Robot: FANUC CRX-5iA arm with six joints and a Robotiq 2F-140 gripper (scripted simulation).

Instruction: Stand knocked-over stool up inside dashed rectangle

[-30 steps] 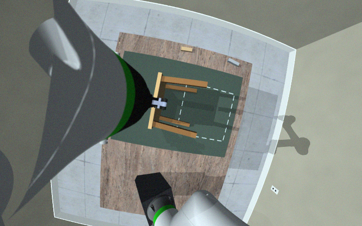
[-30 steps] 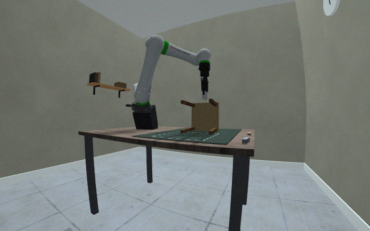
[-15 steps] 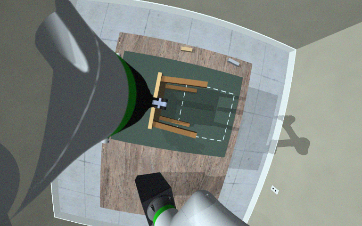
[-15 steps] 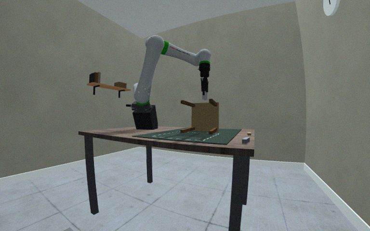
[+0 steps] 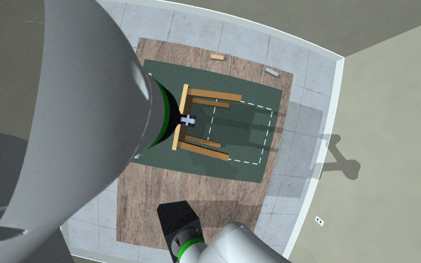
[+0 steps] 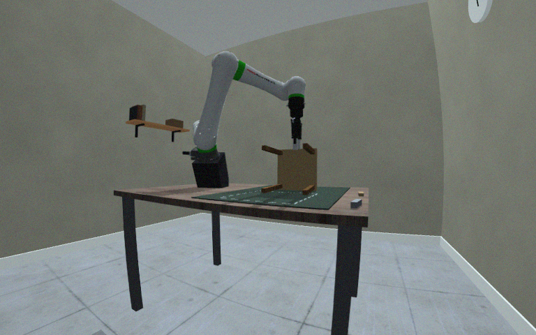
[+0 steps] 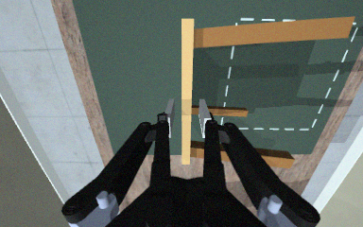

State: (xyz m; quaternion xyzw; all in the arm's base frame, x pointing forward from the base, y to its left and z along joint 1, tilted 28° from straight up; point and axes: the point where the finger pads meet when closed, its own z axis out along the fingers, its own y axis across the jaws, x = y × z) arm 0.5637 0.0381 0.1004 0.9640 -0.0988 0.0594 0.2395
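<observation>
The wooden stool (image 5: 202,124) lies on its side on the green mat (image 5: 161,148). Its seat (image 7: 187,90) stands on edge and its legs point toward the dashed rectangle (image 5: 240,131). The leg ends reach over the rectangle's near edge. In the side view the stool (image 6: 296,169) sits at the mat's far end. My gripper (image 7: 186,107) points straight down over the seat's upper edge. Its fingers straddle that edge with a small gap on each side, so it is open and touches nothing. It also shows in the overhead view (image 5: 188,120) and in the side view (image 6: 295,142).
A small tan block (image 5: 216,57) and a grey block (image 5: 271,72) lie on the wooden table beyond the mat, near the far edge. The robot base (image 5: 176,217) stands at the table's near end. A wall shelf (image 6: 156,125) hangs off to the side.
</observation>
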